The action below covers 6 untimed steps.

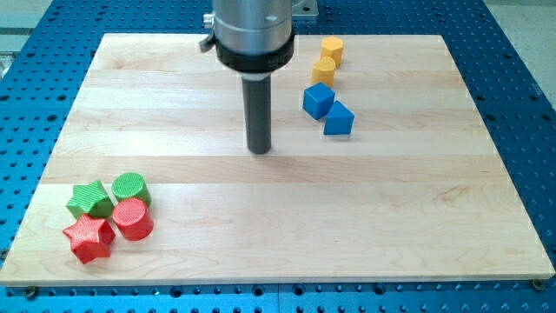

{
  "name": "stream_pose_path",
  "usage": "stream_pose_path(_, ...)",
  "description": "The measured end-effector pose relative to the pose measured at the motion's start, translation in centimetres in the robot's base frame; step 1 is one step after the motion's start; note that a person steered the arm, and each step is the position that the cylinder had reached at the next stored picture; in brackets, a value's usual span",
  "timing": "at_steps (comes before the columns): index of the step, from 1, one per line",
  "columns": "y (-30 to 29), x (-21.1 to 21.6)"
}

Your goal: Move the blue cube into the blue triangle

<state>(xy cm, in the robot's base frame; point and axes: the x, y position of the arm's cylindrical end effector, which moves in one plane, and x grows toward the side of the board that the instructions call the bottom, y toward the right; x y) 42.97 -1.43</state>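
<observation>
Claw there is none on this arm: only a straight dark rod, so nothing is held, and my tip point(260, 149) rests on bare counter point(365, 217), touching no block. Toward the view's right and a little above the tip sits the blue cube point(318, 100), and just beside it, at its lower right, the blue triangle point(339, 118); whether the two touch is hard to make out. Farther toward the view's top from them stand two yellow blocks point(327, 59), close together, their exact shapes unclear. Well apart from the tip, toward the view's lower left, cluster the green star point(89, 199), green cylinder point(131, 188), red cylinder point(133, 218) and red star point(89, 239). The arm's grey housing point(253, 30) is cut off by the view's top edge.
</observation>
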Motion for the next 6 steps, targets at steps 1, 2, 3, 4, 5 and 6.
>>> stream_pose_path(1, 1.5, -1.1)
stream_pose_path(2, 1.8, -2.2)
stream_pose_path(3, 2.5, -4.2)
stream_pose_path(4, 2.8, -6.3)
stream_pose_path(5, 4.5, -6.6)
stream_pose_path(6, 5.8, -6.7)
